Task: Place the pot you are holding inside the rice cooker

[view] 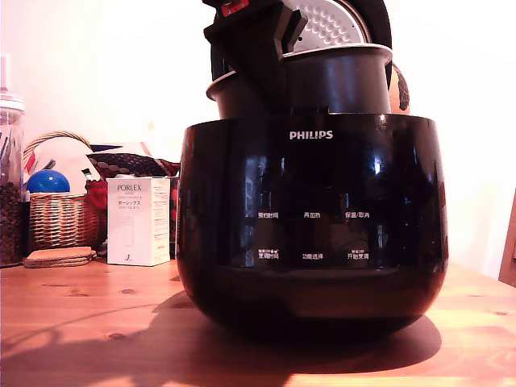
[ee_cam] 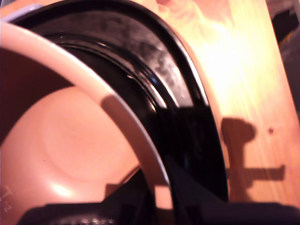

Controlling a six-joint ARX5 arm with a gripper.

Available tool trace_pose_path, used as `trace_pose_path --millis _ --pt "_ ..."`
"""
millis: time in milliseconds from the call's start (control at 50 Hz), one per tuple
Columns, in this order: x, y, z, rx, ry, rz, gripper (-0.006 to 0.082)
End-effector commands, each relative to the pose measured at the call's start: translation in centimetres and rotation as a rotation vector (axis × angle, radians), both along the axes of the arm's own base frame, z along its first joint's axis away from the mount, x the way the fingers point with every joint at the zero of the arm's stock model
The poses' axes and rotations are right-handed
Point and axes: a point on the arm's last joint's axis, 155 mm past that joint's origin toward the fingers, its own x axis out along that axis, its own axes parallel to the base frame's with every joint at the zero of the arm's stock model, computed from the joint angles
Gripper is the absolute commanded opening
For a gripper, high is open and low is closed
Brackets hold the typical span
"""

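1. Exterior view first: the glossy black PHILIPS rice cooker fills the middle of the wooden table, its lid up behind it with the dimpled silver plate showing.
2. The dark inner pot sits half sunk in the cooker's mouth, tilted, its rim higher toward that view's right.
3. The black gripper comes down from above and is clamped on the pot's rim on the exterior view's left side.
4. Wrist view now: one finger lies outside the pale rim, dark gripper parts inside it, the pot's smooth interior right below.
5. The cooker's black inner wall curves just beyond that rim.
6. Off to the exterior view's left: a white PORLEX box, a wicker basket with a blue ball, and a glass jar.
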Motion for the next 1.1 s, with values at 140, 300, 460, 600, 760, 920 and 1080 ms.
trace_pose_path --millis 140,300,460,600,760,920,1080 --pt "0.65 -1.70 1.67 -0.061 -0.066 -0.035 -0.0024" --pt "0.59 -1.76 1.68 -0.067 -0.057 -0.018 -0.0018" --pt "0.54 -1.77 1.67 -0.070 -0.052 -0.010 0.0029" --pt "0.48 -1.81 1.67 -0.074 -0.047 -0.005 0.0036" --pt "0.43 -1.83 1.67 -0.077 -0.040 0.003 0.0063" --pt "0.39 -1.73 1.61 -0.074 -0.036 0.008 0.0063" --pt "0.34 -1.67 1.59 -0.072 -0.034 0.009 0.0067"
